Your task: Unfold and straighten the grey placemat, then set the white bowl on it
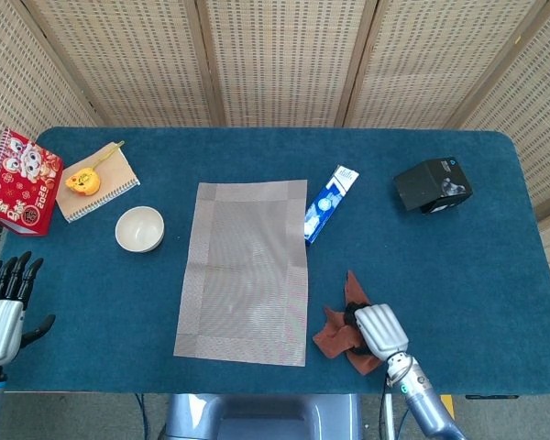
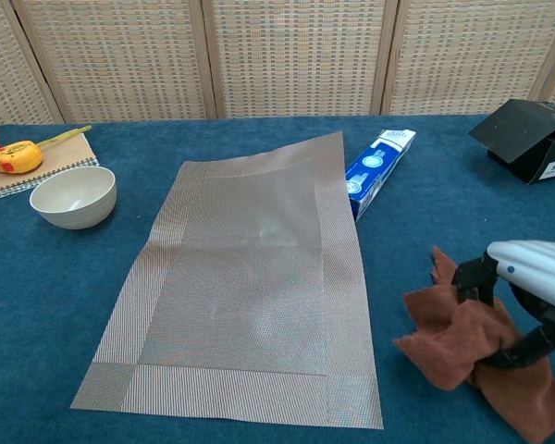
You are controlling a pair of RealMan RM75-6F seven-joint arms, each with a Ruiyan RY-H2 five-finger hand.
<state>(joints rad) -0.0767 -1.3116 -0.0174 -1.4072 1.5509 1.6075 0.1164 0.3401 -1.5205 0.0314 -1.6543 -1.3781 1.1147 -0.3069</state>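
grey placemat [image 1: 245, 271] flat, unfolded; white bowl [image 1: 139, 228] just left, apart.

grey placemat [image 2: 245, 277] flat | white bowl [image 2: 73, 196] beside | right robot hand [image 2: 523, 301] grips brown cloth [image 2: 467, 356]

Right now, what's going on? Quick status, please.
Right hand grips brown cloth; left hand open, idle. Placemat flat and unfolded. Bowl beside it, not yet on it. Nothing blocking.
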